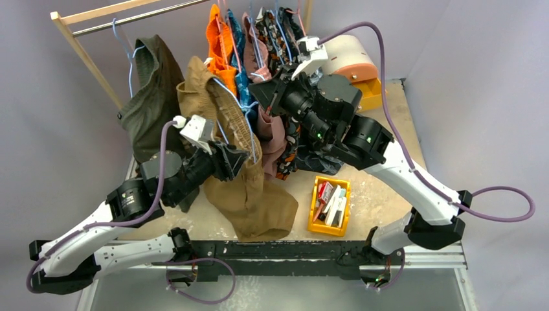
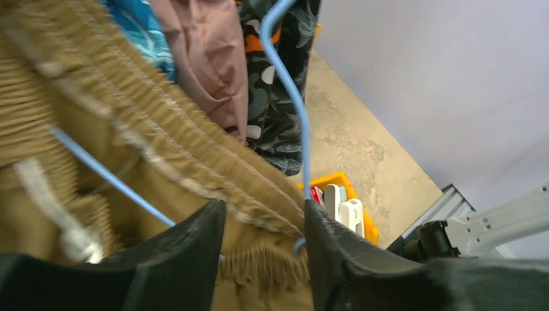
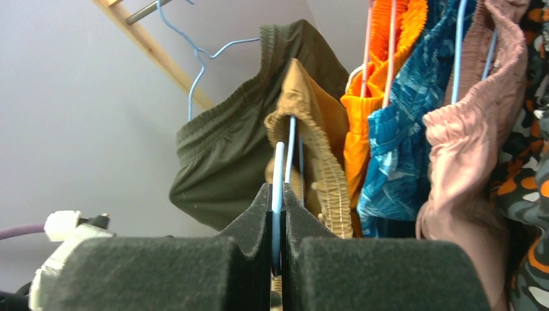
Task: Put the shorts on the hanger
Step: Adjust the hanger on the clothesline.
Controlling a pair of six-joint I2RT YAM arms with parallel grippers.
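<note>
Around the hanger (image 1: 251, 133), the shorts (image 1: 249, 194) are draping as the biggest mass in play. Their gathered waistband is wrapping over the hanger's blue wire, while the legs are trailing below it down to the surface (image 1: 382, 188). The hanger is standing steeply, its long axis running up and away from the arm bases. One stretch of wire is lying inside the waistband and another is showing outside the cloth. Whether the waistband is sitting evenly over both shoulders I cannot tell.

At the hanger's far, upper end, the right gripper (image 3: 277, 189) is reaching in from among the other hung clothes. Its jaws are pinching shut on the wire, which is showing edge-on between the pads. At the hanger's near, lower end, the left gripper (image 2: 263, 207) is sitting with its jaws parted. The waistband's edge and the hanger's corner are lying between them, and neither pad is visibly pressing the cloth.

Judging from this, the left arm is the nearer one to the loose waistband, which is lying straight ahead of its jaws. Any further drawing of cloth along the wire is therefore falling to the left arm, while the right is steadying the hanger.
</note>
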